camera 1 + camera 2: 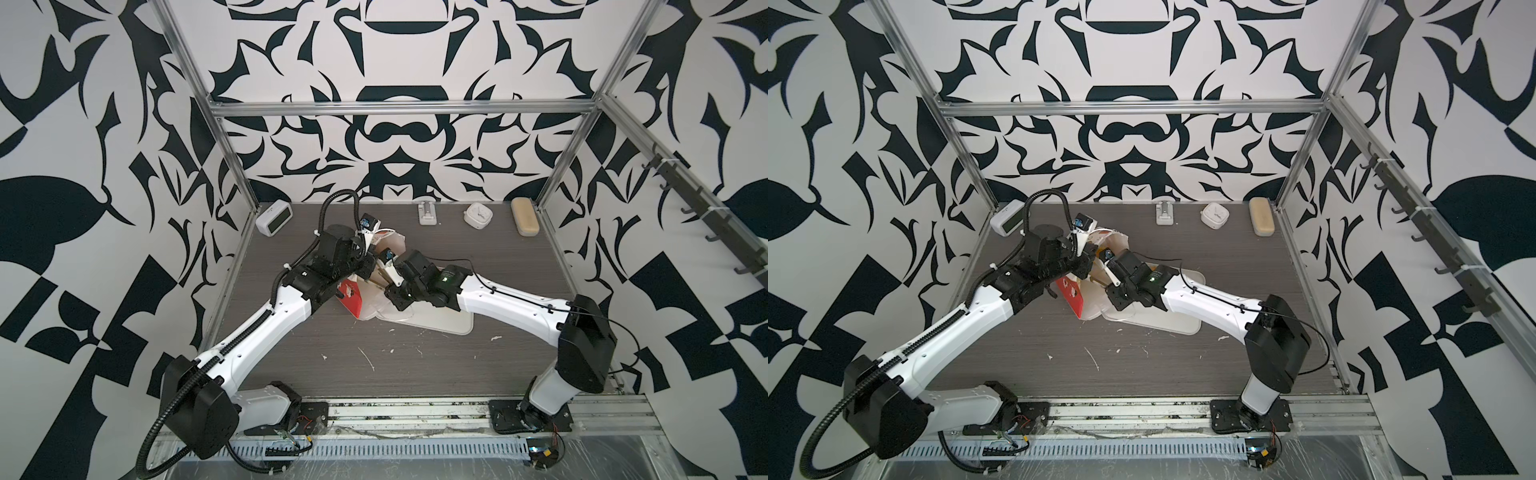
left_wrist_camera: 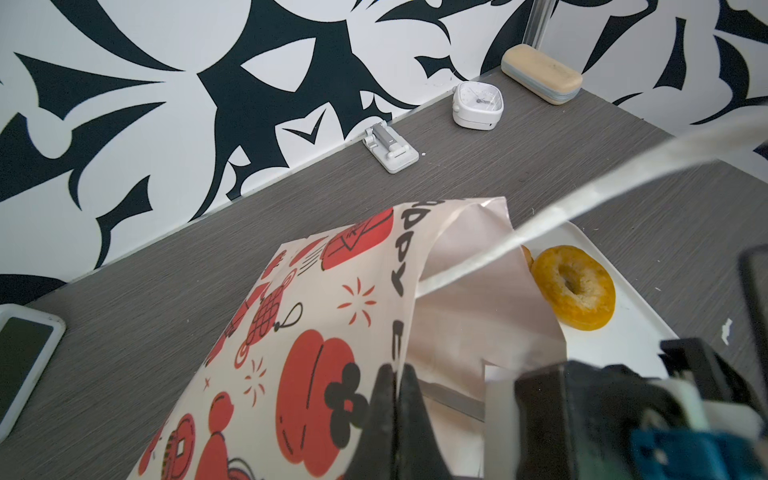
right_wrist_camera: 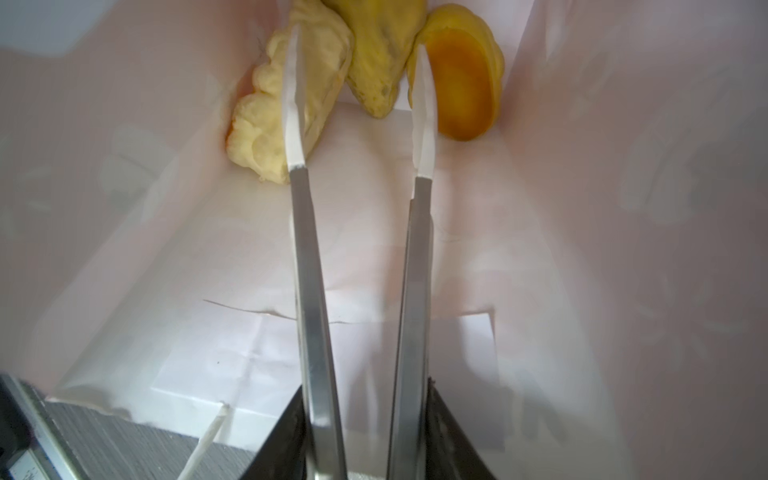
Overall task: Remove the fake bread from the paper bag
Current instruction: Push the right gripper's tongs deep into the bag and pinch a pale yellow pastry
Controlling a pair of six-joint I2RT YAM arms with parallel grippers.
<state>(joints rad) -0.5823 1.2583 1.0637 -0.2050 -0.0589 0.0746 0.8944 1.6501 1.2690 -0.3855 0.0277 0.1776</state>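
A: Closest up, the right gripper (image 3: 358, 39) reaches deep into the paper bag (image 2: 332, 311). Its long metal fingers stand apart and hold nothing.
B: What's inside?
A: Three pieces of fake bread at the far end: a pale twisted pastry (image 3: 270, 108), a yellow piece (image 3: 378, 62) and an orange one (image 3: 461, 87).
B: And outside?
A: A bagel (image 2: 573, 286) lies on the white tray (image 2: 623, 345), just beside the bag's mouth. The left gripper (image 2: 397, 370) is pinched on the bag's rim.

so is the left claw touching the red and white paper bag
Touching: left wrist view shows the left claw shut on the rim of the paper bag.
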